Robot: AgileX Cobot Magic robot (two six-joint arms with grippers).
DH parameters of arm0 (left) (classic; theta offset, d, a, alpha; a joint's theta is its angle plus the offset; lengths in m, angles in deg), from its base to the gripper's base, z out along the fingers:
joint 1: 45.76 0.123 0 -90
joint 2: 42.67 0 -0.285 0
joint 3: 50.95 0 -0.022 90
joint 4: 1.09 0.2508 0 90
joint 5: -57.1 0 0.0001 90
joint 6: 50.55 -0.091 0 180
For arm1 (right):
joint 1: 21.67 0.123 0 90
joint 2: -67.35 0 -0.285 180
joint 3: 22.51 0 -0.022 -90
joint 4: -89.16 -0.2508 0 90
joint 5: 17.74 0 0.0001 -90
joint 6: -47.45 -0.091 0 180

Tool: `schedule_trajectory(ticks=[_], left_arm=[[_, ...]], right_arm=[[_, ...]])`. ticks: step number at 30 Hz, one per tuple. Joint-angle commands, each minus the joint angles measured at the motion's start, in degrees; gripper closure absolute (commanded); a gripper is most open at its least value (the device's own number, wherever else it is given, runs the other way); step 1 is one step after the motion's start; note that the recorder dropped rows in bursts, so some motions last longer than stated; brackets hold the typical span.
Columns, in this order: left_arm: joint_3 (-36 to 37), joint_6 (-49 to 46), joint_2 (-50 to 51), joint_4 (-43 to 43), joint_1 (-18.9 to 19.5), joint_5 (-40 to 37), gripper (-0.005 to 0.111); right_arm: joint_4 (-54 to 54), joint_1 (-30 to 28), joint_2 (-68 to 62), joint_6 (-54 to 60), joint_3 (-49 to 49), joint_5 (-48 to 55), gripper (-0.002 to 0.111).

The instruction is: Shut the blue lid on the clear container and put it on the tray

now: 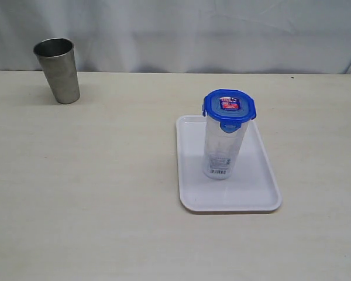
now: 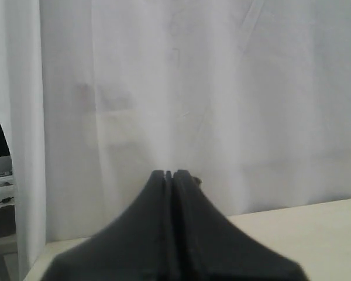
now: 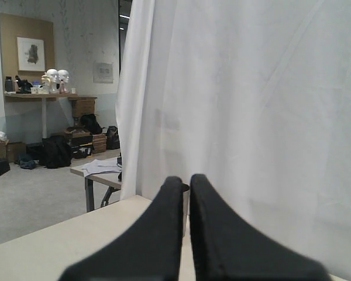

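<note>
1. Two grippers show only in the wrist views. The left gripper is clenched, its fingers pressed together on nothing.
2. The right gripper is also clenched and empty, with only a thin slit between its fingers.
3. The clear container stands upright on the tray, and the blue lid sits on its top.
4. A metal cup stands well apart on the table.

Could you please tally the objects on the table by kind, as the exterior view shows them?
Metal cup: 1
Clear container: 1
Blue lid: 1
White tray: 1
Total: 4
</note>
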Motion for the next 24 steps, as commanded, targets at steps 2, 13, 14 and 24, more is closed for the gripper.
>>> schedule_trajectory(ticks=[2,13,14,24], left_arm=[[2.7,0.6,-0.2,0.4,0.1,0.2,0.107],[3.4,5.4,-0.2,0.3,0.1,-17.1,0.107],[3.4,6.8,-0.2,0.4,0.1,-18.1,0.107],[3.4,7.6,-0.2,2.9,0.1,-20.4,0.107]], right_arm=[[0.2,-0.1,0.3,-0.2,0.4,-0.1,0.104],[0.2,-0.1,0.3,-0.2,0.4,-0.2,0.104],[0.2,-0.1,0.3,-0.2,0.4,-0.2,0.104],[0.2,-0.1,0.3,-0.2,0.4,-0.2,0.104]])
